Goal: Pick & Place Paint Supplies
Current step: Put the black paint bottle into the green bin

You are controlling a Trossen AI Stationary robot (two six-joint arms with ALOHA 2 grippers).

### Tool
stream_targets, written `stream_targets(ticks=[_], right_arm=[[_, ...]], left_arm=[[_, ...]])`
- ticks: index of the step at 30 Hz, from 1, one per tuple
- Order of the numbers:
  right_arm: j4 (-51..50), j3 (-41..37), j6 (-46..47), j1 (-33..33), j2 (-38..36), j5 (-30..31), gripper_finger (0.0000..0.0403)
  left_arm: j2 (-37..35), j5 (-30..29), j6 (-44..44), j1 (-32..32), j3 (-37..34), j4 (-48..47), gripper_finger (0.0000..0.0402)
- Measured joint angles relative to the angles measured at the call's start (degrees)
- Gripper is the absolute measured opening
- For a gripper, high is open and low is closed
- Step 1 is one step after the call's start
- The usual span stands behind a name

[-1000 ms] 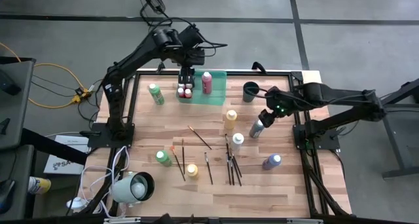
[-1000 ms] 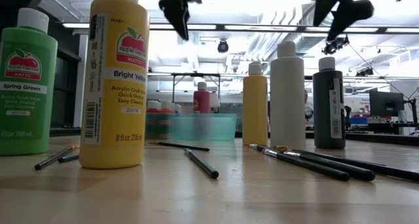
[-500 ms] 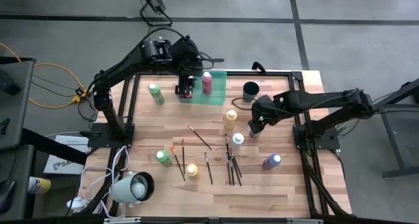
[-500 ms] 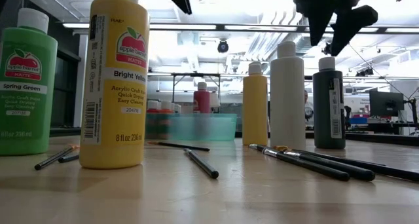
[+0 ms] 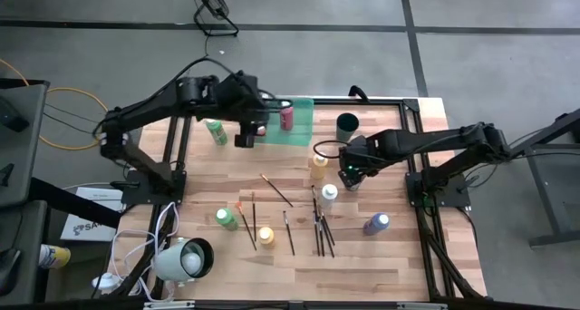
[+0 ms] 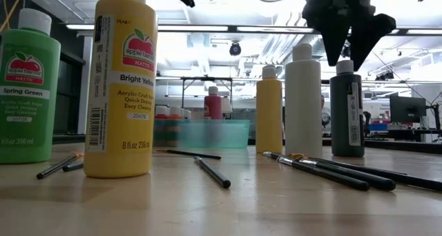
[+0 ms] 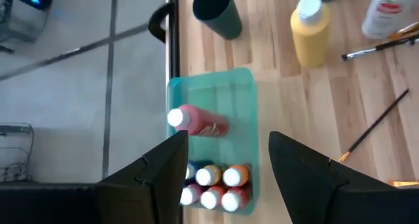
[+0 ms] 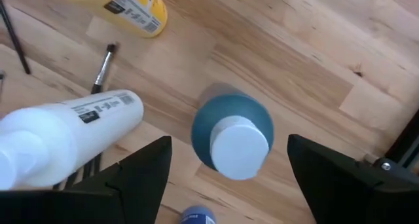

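We see the right gripper (image 8: 226,178) poised directly above the dark teal bottle (image 8: 232,135), fingers spread wide on either side of its white cap without touching it. That bottle stands upright, long axis vertical, cap pointing straight up at the wrist camera. Just beside it stands the white bottle (image 6: 303,101), also upright, and the yellow bottle (image 6: 269,110) is near on the far side. In the high view these three cluster at the table's middle right, with bare wood between them and the right edge of the table (image 5: 435,256).

The paintbrushes (image 5: 320,227) lie flat just in front of the cluster, handles running mostly front to back; one brush (image 5: 276,189) lies diagonally, apart from the rest.

Our left gripper (image 7: 226,178) hangs over the far left of the table, its fingers apart and holding nothing. Past them sits the green tray (image 7: 243,85) at the table's far edge, with a red bottle (image 7: 196,121) and six small bottles (image 7: 213,186) packed in one end. The dark cup (image 7: 216,11) stands beside the tray.
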Motion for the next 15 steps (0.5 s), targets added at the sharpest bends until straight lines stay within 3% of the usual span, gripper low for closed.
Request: stream_targets(ticks=[8, 15], right_arm=[[-0.3, -0.1, -0.7, 0.0, 0.0, 0.0, 0.0244], [2.6, -3.6, -1.0, 0.0, -0.1, -0.6, 0.0219]], left_arm=[[-15.9, 2.7, -3.8, -3.4, -19.6, 15.6, 0.0207], [-28.2, 2.6, -9.5, -6.8, -32.5, 24.7, 0.0207]])
